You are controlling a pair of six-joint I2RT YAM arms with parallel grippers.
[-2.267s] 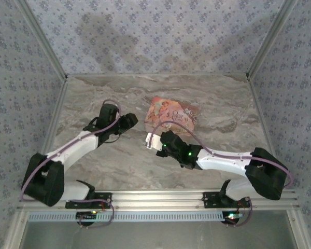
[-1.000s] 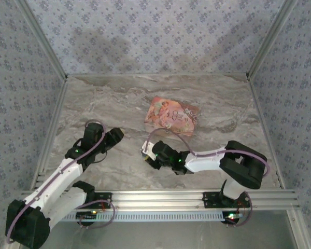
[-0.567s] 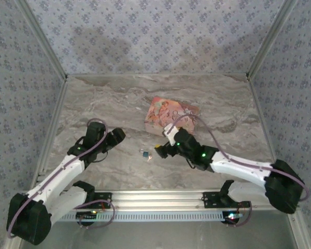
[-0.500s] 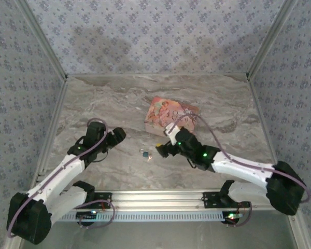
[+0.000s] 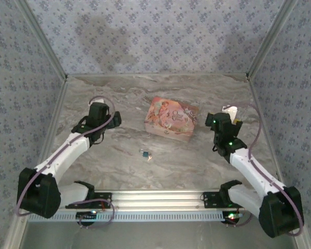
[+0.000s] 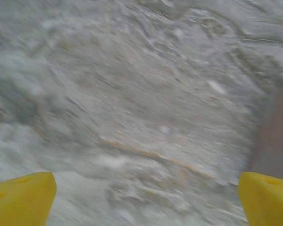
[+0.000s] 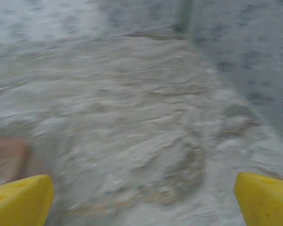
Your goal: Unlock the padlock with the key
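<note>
The tiny blue-teal padlock (image 5: 143,153) lies on the marble table, in front of the pink box. The pale key (image 5: 150,156) lies right beside it, on its right; whether they touch I cannot tell. My left gripper (image 5: 110,118) hovers far to the padlock's upper left. In the left wrist view its yellow fingertips (image 6: 21,200) stand wide apart over bare marble, the gripper (image 6: 144,207) open and empty. My right gripper (image 5: 223,117) is off to the right of the box. Its yellow fingertips (image 7: 19,200) also stand wide, the gripper (image 7: 142,202) open with nothing in it.
A pink illustrated box (image 5: 172,119) sits mid-table between the two grippers; it is a blur at the edge of the left wrist view (image 6: 276,136) and of the right wrist view (image 7: 7,157). Patterned walls and metal rails (image 5: 259,54) enclose the table.
Both grippers opened. The right gripper lifted off the padlock and key, left them on the table and swung right. The left arm swung a little left and turned its gripper.
</note>
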